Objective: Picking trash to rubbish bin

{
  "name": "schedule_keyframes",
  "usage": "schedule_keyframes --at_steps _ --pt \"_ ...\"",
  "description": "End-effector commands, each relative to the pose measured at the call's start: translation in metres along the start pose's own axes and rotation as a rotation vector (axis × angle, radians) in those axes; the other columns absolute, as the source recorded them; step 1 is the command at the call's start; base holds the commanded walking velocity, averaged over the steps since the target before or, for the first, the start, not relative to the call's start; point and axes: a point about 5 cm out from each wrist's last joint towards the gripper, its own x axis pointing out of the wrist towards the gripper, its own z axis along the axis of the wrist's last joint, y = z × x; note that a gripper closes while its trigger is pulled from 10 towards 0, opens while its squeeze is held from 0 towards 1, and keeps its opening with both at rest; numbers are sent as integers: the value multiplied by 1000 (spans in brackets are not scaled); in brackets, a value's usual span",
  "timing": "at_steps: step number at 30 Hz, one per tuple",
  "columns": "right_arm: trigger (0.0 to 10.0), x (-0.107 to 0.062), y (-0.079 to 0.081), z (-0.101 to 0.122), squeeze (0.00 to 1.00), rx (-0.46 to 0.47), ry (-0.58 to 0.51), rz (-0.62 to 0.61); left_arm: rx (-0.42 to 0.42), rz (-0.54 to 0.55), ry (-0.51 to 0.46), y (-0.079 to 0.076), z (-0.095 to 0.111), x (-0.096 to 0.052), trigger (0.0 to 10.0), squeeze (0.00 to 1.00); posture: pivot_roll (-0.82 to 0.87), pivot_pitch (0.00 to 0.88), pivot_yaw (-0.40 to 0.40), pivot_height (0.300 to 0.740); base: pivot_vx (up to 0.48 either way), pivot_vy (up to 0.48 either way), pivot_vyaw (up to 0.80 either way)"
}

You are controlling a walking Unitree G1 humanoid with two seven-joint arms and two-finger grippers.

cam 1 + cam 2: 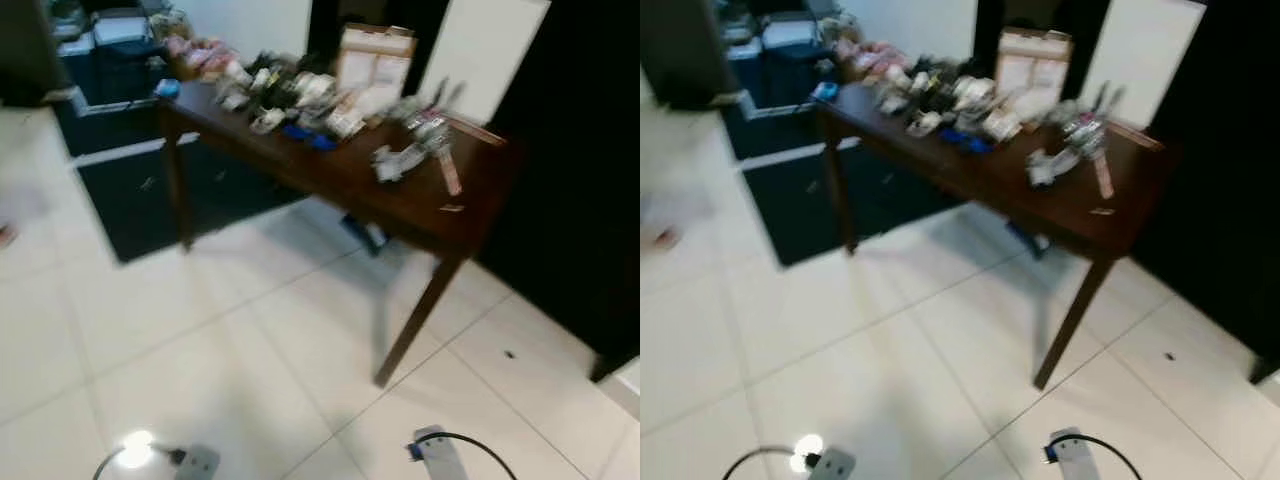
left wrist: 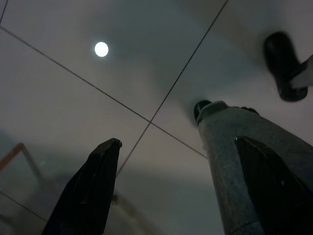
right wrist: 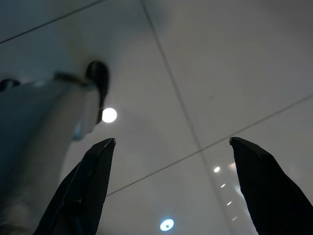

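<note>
Many small mixed items, blurred and hard to tell apart, crowd the far part of a dark brown wooden table (image 1: 420, 205) standing on a white tiled floor (image 1: 200, 330). An upright cardboard box (image 1: 374, 55) stands at the back, and a crumpled white and grey piece of litter (image 1: 398, 160) lies nearer the front corner. Both arms hang low. The left end effector (image 2: 178, 147) and the right end effector (image 3: 168, 142) each point at bare tiles with fingers spread apart, holding nothing.
</note>
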Motion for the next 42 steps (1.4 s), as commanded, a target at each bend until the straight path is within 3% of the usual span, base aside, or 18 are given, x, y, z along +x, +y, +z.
schedule_keyframes --at_steps 1,42 --pt "10000 -1 -3 -7 0 4 21 -11 -17 -27 60 -6 -16 -2 10000 0 101 57 -39 740 0 0 0" --pt "10000 -2 -7 -16 0 0 39 -16 -10 -70 89 -16 -23 -3 10000 0 94 80 -60 740 67 0 0"
